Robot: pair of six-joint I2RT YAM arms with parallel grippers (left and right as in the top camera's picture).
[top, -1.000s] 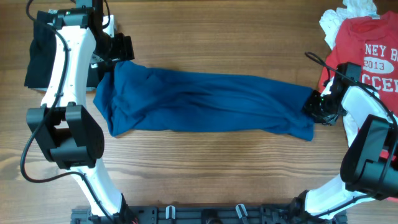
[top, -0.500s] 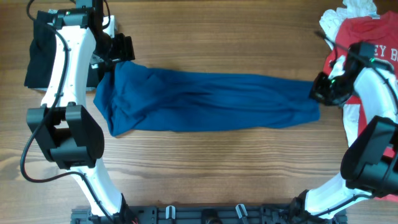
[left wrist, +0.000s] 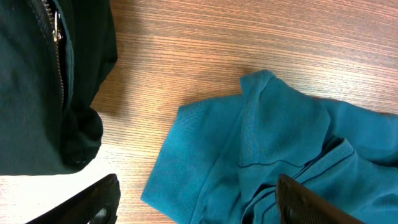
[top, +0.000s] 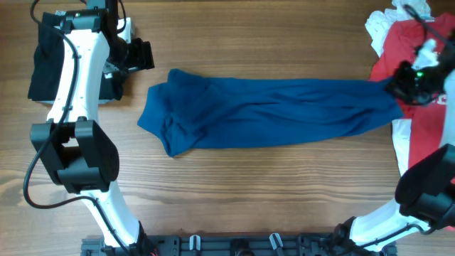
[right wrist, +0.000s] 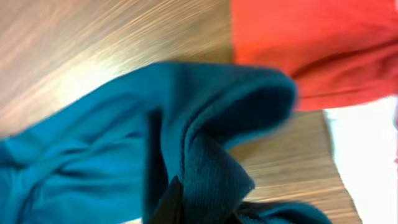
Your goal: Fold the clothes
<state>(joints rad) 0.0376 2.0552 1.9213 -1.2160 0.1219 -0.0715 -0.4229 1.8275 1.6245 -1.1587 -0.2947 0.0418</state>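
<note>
Wood-grain counter (top: 270, 185). The dark-blue shirt (top: 270, 114) lies stretched across its middle, from 9 to 3 o'clock, with a red T-shirt (top: 416, 43) at 2 and a black garment (top: 44, 60) at 10. My left arm (top: 78, 71) reaches to 10 o'clock, jaws spread wide and empty. My right arm (top: 423, 188) is at 3, jaws clamped on the shirt's end.

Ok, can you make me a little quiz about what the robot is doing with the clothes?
1. True or false: the left pincer is open.
2. What does the right pincer grip? A) the blue shirt B) a cup C) nothing
3. Fill in: the T-shirt with white lettering, near the right pincer, is ___.

Key: 1 true. 2 A, it is shut on the shirt's end. 3 red.
</note>
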